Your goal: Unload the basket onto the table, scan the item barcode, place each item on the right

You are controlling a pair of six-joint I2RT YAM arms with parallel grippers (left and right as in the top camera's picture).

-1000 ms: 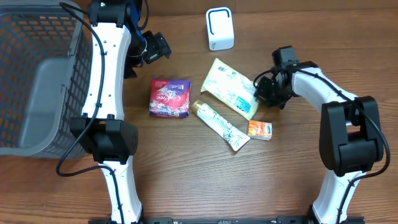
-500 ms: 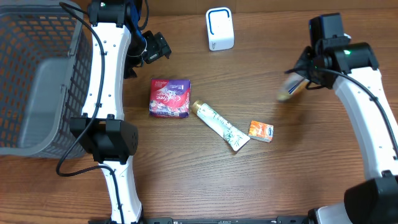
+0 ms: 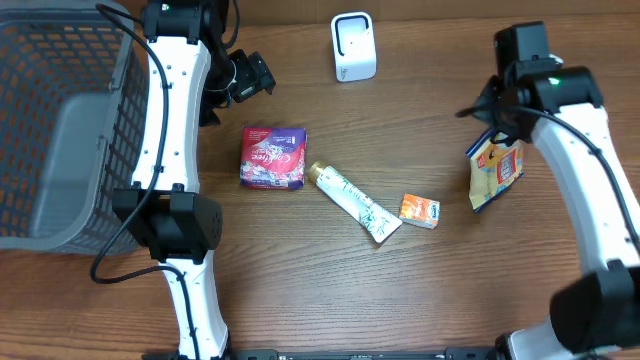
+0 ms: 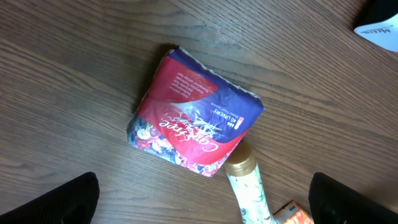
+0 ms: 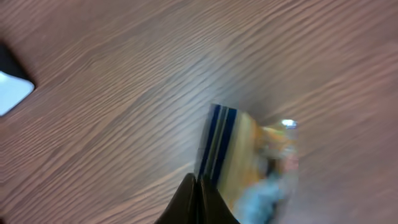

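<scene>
My right gripper [image 3: 499, 122] is shut on the edge of a yellow and blue packet [image 3: 495, 170], which hangs off the table at the right. The right wrist view shows the closed fingers [image 5: 198, 200] pinching the packet's [image 5: 255, 165] striped edge; the rest is blurred. The white barcode scanner [image 3: 353, 46] stands at the back centre. Near the back left, my left gripper [image 3: 250, 77] stands open above the table. Its dark fingertips [image 4: 62, 199] are spread wide with nothing between them, just short of a red and blue packet [image 4: 193, 121].
On the table lie the red and blue packet [image 3: 273, 157], a white patterned tube with a gold cap [image 3: 355, 201] and a small orange box [image 3: 419, 209]. A grey mesh basket [image 3: 60, 130] fills the far left.
My right arm has lifted the yellow packet off the table centre and swung it to the right, where it now hangs higher. The left arm has not moved.
</scene>
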